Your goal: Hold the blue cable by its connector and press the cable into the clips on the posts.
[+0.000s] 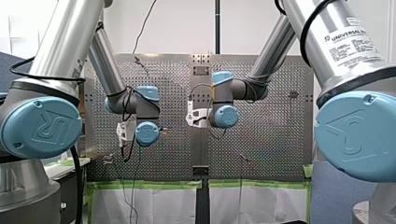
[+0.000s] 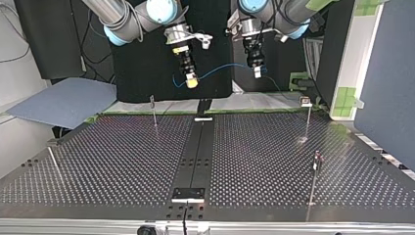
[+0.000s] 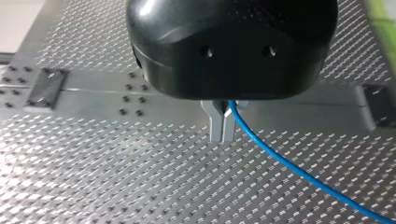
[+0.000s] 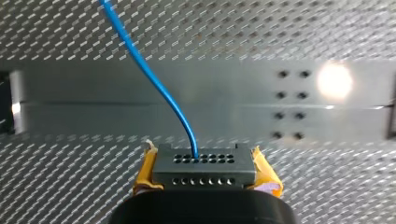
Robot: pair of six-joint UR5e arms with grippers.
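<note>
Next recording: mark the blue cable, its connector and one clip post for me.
blue cable (image 4: 152,77): right wrist view, middle of its curved stretch.
connector (image 4: 204,170): right wrist view, front face with the holes.
clip post (image 2: 305,102): top view, at its right, the clip on the post's tip.

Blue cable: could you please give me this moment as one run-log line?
right fingers: shut on connector | left fingers: shut on blue cable | cable not in clips
</note>
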